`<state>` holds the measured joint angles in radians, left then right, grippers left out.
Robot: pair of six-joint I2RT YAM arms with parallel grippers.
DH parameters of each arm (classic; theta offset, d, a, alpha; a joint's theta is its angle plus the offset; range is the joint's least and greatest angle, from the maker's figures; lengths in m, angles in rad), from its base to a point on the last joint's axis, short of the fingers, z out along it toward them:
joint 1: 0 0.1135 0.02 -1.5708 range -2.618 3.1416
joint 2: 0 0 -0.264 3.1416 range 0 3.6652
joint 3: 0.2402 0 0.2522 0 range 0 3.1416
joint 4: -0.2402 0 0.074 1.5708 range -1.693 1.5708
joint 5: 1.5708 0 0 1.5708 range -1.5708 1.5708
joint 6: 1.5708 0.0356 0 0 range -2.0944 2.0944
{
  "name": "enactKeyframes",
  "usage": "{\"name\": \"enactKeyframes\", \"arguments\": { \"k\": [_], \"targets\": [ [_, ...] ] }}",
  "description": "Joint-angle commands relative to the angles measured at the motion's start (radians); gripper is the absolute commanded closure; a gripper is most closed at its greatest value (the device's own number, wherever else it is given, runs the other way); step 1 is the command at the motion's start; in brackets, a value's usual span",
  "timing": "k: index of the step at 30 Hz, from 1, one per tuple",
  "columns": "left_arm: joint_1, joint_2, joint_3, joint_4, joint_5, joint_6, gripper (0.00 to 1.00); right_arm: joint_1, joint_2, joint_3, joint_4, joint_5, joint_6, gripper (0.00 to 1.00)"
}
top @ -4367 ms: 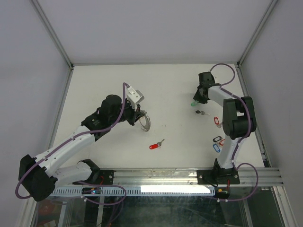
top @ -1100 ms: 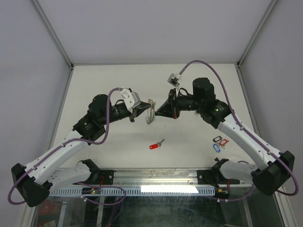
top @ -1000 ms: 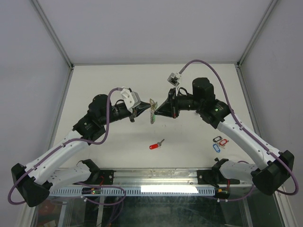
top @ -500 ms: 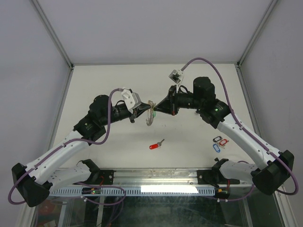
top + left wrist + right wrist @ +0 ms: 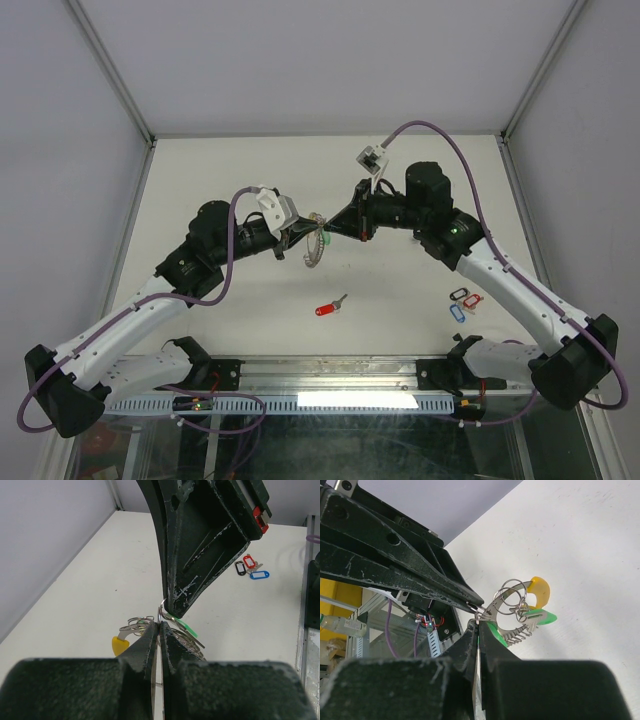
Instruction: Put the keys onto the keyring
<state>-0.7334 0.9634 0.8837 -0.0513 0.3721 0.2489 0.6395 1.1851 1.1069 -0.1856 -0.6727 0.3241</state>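
Note:
My left gripper [image 5: 303, 233] is shut on the keyring [image 5: 314, 251], a silvery toothed wire loop held above the table's middle. A yellow-tagged key [image 5: 540, 591] hangs from the keyring [image 5: 520, 630]. My right gripper [image 5: 337, 228] is shut on a green-tagged key [image 5: 188, 627] by its small ring, and its tip touches the left gripper's tip. In the left wrist view my left gripper [image 5: 160, 626] pinches thin wire while the right fingers [image 5: 200, 550] come down from above. In the right wrist view my right gripper [image 5: 478, 626] meets the left fingers [image 5: 405, 575]. A red-tagged key [image 5: 329, 307] lies on the table.
Black, red and blue tagged keys [image 5: 461, 302] lie together near the right arm's base; the left wrist view shows them far off, with the blue tag [image 5: 259, 574] nearest. Grey walls stand on three sides. A metal rail [image 5: 340, 375] runs along the near edge.
The right arm came from the table's back right, carrying the green-tagged key, to meet the left gripper, which lifted the keyring. Over the last second the right gripper shifted slightly and the ring swung.

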Motion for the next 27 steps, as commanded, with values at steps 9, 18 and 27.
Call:
{"name": "enactKeyframes", "arguments": {
  "k": [9, 18, 27],
  "targets": [
    [-0.006, -0.024, 0.004, 0.073, 0.013, 0.007, 1.0, 0.006, 0.002, 0.05, 0.018, 0.047, 0.01, 1.0],
    [-0.006, -0.026, 0.004, 0.072, 0.01, 0.009, 1.0, 0.005, 0.006, 0.051, -0.001, 0.048, 0.012, 1.0],
    [-0.006, -0.028, 0.004, 0.071, 0.009, 0.008, 1.0, 0.005, 0.001, 0.055, -0.02, 0.064, 0.019, 1.0]
  ]
}}
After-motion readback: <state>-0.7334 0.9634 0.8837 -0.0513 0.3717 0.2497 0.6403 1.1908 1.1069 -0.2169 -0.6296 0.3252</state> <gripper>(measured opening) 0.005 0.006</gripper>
